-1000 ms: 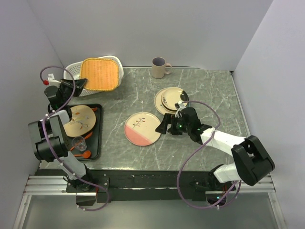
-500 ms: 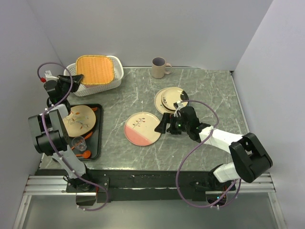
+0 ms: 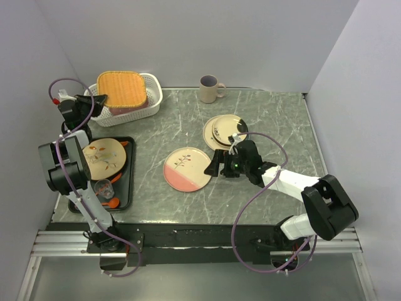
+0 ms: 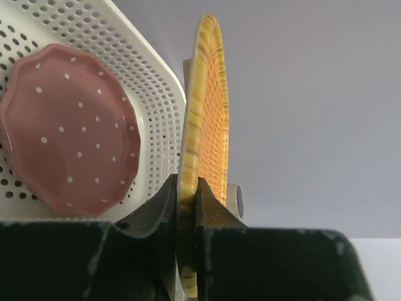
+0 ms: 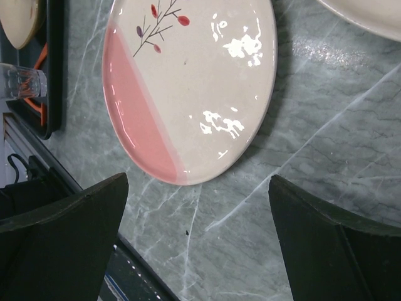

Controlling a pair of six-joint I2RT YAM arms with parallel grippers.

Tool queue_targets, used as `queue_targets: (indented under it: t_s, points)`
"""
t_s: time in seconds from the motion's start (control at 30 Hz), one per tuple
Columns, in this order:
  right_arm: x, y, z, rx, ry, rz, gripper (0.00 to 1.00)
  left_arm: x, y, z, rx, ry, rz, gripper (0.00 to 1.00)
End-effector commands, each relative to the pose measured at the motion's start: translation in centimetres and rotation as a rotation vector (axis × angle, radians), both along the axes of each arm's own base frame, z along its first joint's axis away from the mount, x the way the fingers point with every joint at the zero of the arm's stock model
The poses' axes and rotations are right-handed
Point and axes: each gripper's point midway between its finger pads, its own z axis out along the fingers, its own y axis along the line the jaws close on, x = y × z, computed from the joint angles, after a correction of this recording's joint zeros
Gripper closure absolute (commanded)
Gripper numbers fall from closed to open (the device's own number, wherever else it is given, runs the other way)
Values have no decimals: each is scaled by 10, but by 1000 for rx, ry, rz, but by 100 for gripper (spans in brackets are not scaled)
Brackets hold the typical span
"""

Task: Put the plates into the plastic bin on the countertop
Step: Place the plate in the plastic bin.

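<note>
My left gripper is shut on the rim of the tan-orange plate, which hangs over the white plastic bin at the back left. In the left wrist view this plate stands edge-on between the jaws, and a pink plate with white dots lies inside the bin. The half-pink plate with a twig lies flat on the countertop. My right gripper stands open just right of it; the right wrist view has the plate ahead of the gripper.
Two cream plates are stacked behind the right gripper. A beige mug stands at the back. At the left a black tray holds a cream plate, a glass and orange utensils. Walls close in on both sides.
The left gripper has shifted the tan-orange plate slightly leftward and lower, still over the bin. The right arm has hardly moved.
</note>
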Motion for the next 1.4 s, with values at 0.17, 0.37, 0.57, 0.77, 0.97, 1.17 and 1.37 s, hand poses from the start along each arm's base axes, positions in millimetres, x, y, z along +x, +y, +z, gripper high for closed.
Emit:
queue_targets:
  t_s: [0.17, 0.37, 0.57, 0.77, 0.97, 1.17, 1.37]
  points:
    - [17, 18, 19, 46, -61, 40, 0, 21, 14, 33, 66, -95, 32, 99]
    - [18, 24, 18, 57, -48, 60, 0, 27, 18, 17, 59, -72, 42, 99]
    - [17, 26, 15, 59, -31, 73, 0, 40, 23, 8, 75, -56, 42, 99]
    - [15, 26, 13, 60, -23, 73, 0, 49, 26, -2, 64, -35, 42, 99]
    - [12, 24, 11, 49, -21, 76, 0, 54, 26, -12, 61, -20, 32, 99]
    - [12, 24, 14, 59, -27, 72, 0, 58, 23, -14, 59, -21, 14, 99]
    - [12, 26, 13, 64, -22, 79, 0, 61, 23, -21, 61, -6, 11, 99]
